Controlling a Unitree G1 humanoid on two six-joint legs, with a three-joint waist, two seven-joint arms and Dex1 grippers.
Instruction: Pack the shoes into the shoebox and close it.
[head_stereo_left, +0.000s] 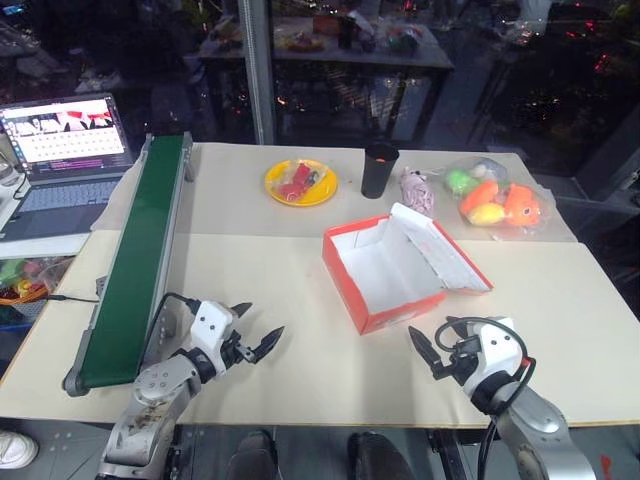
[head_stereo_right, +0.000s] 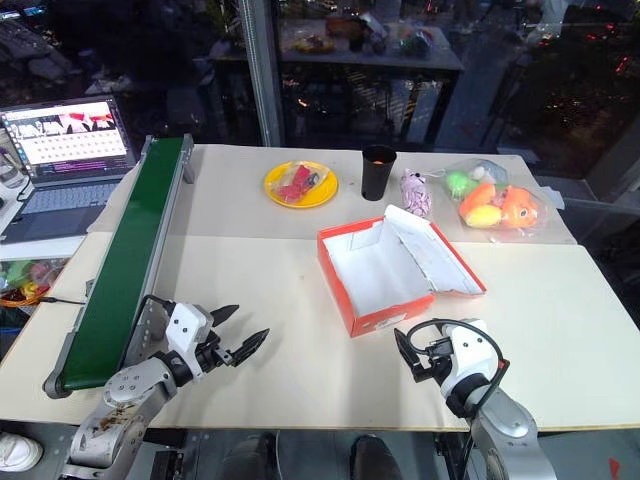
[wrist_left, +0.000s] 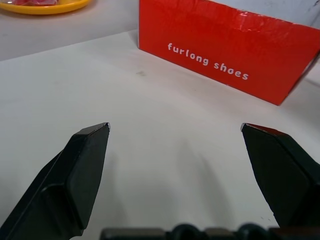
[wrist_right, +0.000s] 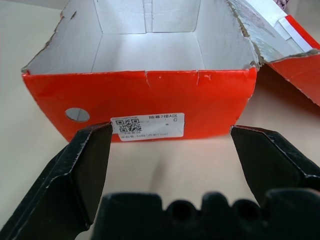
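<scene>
The shoebox (head_stereo_left: 385, 268) sits open and empty mid-table (head_stereo_left: 300, 370), lid folded right. The left claw (head_stereo_left: 255, 338) and right claw (head_stereo_left: 432, 350) hover spread at the near edge, holding nothing.

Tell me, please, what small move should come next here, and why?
Probably wait, or look around for the shoes: the shoebox lies open and empty, both the left gripper and right gripper hang open and hold nothing, and no shoes lie on the table.
</scene>
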